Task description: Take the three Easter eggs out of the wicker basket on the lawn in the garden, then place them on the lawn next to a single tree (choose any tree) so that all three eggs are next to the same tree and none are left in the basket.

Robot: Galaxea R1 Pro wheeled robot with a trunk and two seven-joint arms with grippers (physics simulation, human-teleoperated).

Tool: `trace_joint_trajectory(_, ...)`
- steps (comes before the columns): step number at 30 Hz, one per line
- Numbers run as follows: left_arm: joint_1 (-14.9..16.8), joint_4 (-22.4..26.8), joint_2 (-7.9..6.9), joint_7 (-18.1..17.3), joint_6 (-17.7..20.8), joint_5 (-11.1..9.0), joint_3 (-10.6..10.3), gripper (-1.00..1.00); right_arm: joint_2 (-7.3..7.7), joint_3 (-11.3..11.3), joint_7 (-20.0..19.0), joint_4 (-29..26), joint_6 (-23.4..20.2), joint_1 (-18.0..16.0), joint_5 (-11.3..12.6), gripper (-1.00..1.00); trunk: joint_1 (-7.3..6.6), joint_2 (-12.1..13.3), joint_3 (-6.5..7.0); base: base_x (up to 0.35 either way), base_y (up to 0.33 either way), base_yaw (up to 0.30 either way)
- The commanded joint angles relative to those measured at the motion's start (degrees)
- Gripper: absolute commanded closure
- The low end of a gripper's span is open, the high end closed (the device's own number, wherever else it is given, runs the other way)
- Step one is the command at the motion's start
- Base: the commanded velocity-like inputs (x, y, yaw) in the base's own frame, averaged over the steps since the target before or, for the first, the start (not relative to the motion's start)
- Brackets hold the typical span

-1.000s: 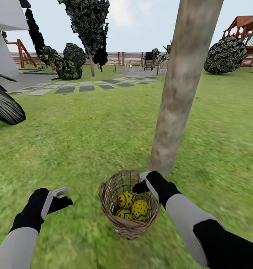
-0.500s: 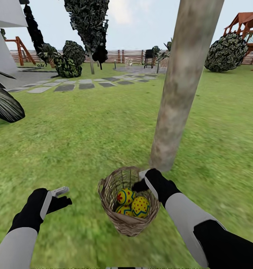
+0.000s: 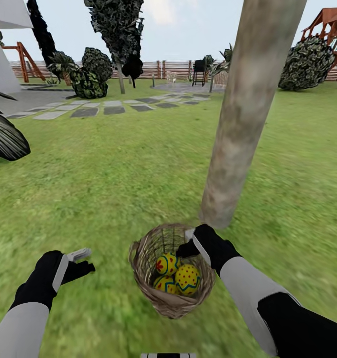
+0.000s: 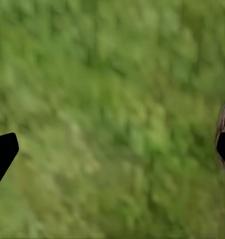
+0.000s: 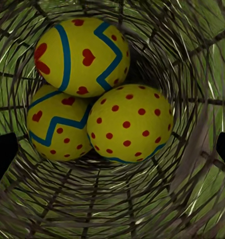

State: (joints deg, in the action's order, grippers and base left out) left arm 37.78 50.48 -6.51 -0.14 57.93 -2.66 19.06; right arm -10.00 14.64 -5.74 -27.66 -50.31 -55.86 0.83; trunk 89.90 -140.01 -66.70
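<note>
You have the wicker basket (image 3: 171,271) up close to the tree (image 3: 238,129), just near of the trunk's base and slightly to its left, but none of the unloading has begun: all three Easter eggs (image 3: 178,278) still sit inside it, packed against each other at the bottom. From the right wrist view you look straight down the woven wall onto them, one egg (image 5: 80,55) with a blue zigzag and red hearts, one (image 5: 60,122) with a blue zigzag band, one (image 5: 130,122) covered in red dots. Your right gripper (image 3: 191,243) is at the basket's far right rim, and its fingers are spread wide open over the basket's mouth; the dark fingertips at the edges of the right wrist view stand wide apart on either side of the weave, so I can tell that it is open and grips nothing. Your left gripper (image 3: 81,261) hangs over bare lawn (image 3: 114,174) well to the left of the basket, fingers spread and holding nothing. In my judgement the carrying part is about done, since this spot is already beside a suitable trunk. What remains is everything that counts: lift each egg out and set all three on the grass by this same tree, leaving the basket empty.
</note>
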Motion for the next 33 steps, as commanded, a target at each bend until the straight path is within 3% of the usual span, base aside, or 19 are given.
trace_joint_trajectory(1,0.0,0.1,0.02,0.0,0.3,-0.2,0.1,-1.0,0.0,0.1,-0.1,0.0,-0.2,0.0,0.1,-1.0,0.02,0.0,-0.15,0.226,0.0,0.0)
trace_joint_trajectory(16,0.0,0.0,0.08,0.1,0.3,-0.2,-0.2,-1.0,0.0,0.0,0.0,0.1,-0.7,0.0,0.1,-1.0,0.02,0.0,-1.55,0.103,0.0,0.0)
trace_joint_trajectory(33,0.0,0.0,0.02,0.1,0.3,-0.2,0.0,-1.0,0.0,0.0,0.4,0.7,-2.9,0.0,0.2,-1.0,0.02,0.0,-3.15,0.006,0.0,0.0)
